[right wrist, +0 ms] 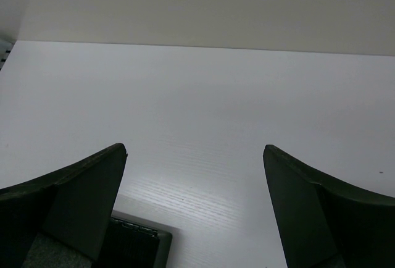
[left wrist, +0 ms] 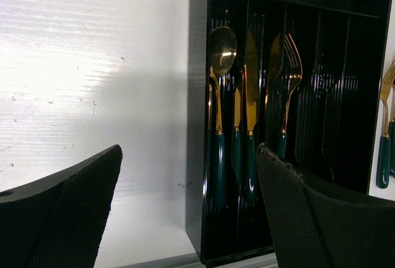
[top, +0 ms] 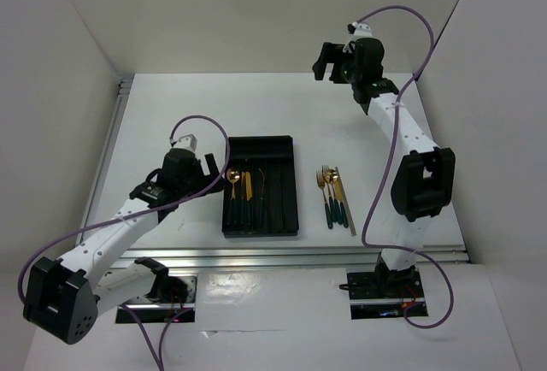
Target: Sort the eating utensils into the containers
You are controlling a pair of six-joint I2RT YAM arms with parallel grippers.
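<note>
The black divided tray [top: 289, 185] lies mid-table. In its left compartments lie a gold spoon [top: 232, 185], a knife [top: 246, 190] and a fork [top: 261, 185], all with dark green handles. The left wrist view shows the tray wall [left wrist: 196, 126], spoon [left wrist: 220, 52], knife [left wrist: 251, 89] and fork [left wrist: 292, 64]. More gold forks [top: 327, 191] and a thin silver piece [top: 351, 213] lie on the table right of the tray. My left gripper [top: 215, 168] [left wrist: 188, 175] is open and empty at the tray's left edge. My right gripper [top: 325, 65] [right wrist: 194, 150] is open and empty, raised high at the back.
White walls close in the table at the left, back and right. A metal rail [top: 299, 256] runs along the front edge. A dark ribbed corner with a grey rim [right wrist: 139, 243] shows low in the right wrist view; I cannot tell what it is.
</note>
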